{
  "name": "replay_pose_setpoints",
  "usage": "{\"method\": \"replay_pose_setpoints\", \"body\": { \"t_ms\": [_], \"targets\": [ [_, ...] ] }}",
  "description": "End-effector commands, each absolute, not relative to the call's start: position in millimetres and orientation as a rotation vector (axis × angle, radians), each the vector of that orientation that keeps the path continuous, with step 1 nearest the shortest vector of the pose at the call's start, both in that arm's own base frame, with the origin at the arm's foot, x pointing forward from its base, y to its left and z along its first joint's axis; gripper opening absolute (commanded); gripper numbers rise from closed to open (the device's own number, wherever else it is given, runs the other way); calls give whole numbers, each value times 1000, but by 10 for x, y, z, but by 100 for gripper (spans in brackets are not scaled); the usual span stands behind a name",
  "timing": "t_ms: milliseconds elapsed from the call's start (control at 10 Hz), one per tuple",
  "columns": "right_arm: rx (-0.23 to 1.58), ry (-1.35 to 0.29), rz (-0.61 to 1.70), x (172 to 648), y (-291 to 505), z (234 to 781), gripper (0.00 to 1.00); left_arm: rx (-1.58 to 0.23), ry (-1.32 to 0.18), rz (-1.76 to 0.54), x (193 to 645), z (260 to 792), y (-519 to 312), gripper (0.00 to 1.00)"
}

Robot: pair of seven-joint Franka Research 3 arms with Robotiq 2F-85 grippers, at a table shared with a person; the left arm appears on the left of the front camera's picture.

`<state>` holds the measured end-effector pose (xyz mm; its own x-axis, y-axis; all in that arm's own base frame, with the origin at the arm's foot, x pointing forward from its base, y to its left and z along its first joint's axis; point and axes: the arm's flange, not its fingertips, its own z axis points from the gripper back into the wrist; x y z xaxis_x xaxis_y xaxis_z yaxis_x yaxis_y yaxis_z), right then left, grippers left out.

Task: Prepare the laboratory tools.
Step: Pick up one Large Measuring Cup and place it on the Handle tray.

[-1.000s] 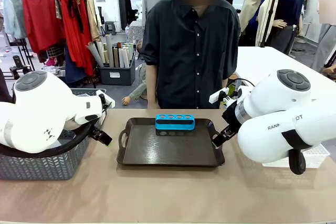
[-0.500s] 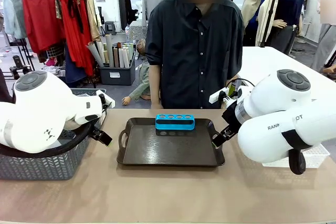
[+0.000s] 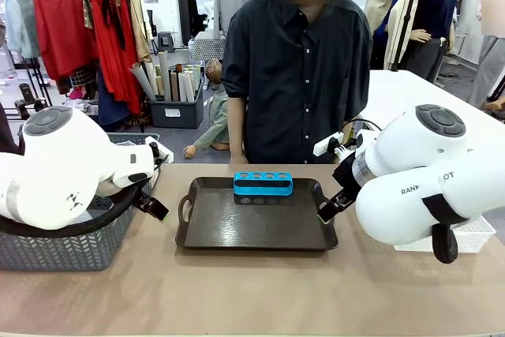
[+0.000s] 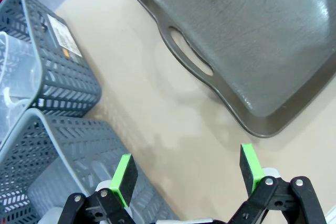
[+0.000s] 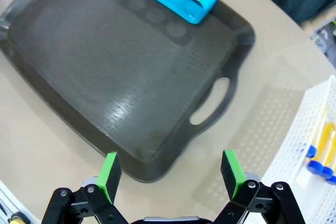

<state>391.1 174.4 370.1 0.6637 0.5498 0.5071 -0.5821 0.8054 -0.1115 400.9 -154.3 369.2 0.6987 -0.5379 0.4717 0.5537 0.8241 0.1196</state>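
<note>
Dark letters run along the white casing of the right arm (image 3: 418,195), at the right of the front view. Only "RAN" and, past a black strap, "OT" can be read. The left arm (image 3: 59,183) bears a small dark logo mark without legible letters. At the upper left of the left wrist view, a white sticker (image 4: 64,36) on a grey mesh basket (image 4: 63,85) carries print too small to read.

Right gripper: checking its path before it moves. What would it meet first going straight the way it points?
Probably the dark brown tray, on its bare floor; the right gripper stands open above it, though depth is unclear.
</note>
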Motion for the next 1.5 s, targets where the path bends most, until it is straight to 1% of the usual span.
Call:
{"method": "replay_pose_setpoints", "body": {
  "t_ms": [0,300,500,700,1000,1400],
  "targets": [
    [155,-523,641,3948,1709,3807,100,-82,-462,-632,3976,3844,-1537,100],
    [229,-490,644,3975,1726,3988,100,-187,-429,-663,3965,4024,-1550,100],
    [270,-448,660,3999,1717,4277,100,-312,-468,-726,3938,4283,-1592,100],
    [305,-431,692,4011,1632,4604,100,-385,-504,-755,3981,4517,-1551,100],
    [312,-487,700,4099,1371,5005,100,-387,-563,-782,4023,4783,-1485,100],
    [316,-545,679,4178,1104,5412,100,-324,-649,-811,4041,5109,-1452,100]
  ]
}}
